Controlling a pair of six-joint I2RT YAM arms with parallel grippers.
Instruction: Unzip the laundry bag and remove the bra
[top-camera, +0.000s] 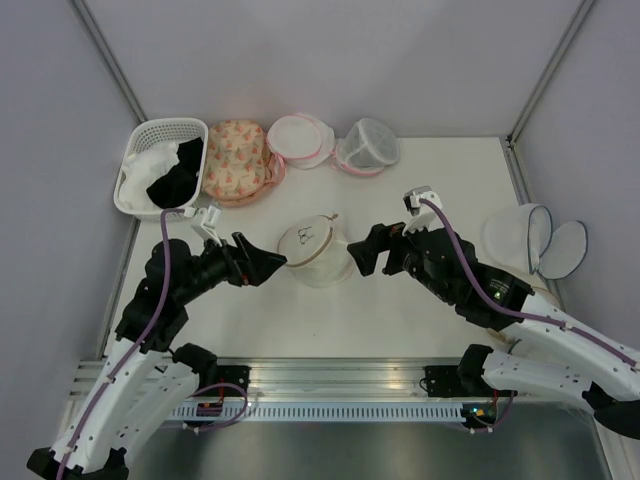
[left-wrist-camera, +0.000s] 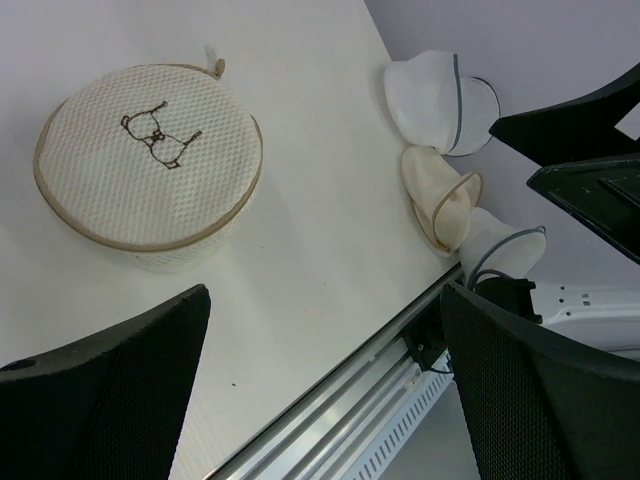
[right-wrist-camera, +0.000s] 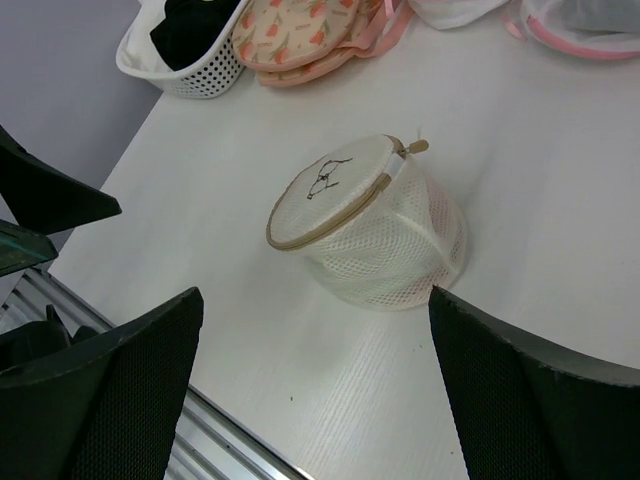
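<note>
Top view: laundry bag (top-camera: 315, 250) sits mid-table (top-camera: 420, 310), between left gripper (top-camera: 268, 265) and right gripper (top-camera: 362, 258), near both.
Left wrist: left jaws spread wide, holding nothing; bag apart from them, drawn face showing, beige zip closed.
Right wrist: right jaws spread, holding nothing; zip pull (right-wrist-camera: 415, 147) at the bag's top edge.

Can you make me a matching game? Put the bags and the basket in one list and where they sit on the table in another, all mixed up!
Things:
1. cream-white round mesh laundry bag with beige trim
2. white plastic basket with little holes
3. peach floral-print round bag
4. white mesh bag with dark trim

Places:
A. far-left corner
B. near the right edge
C. middle of the white table
D. touching the basket's right side

Pairs: 1-C, 2-A, 3-D, 4-B
</note>
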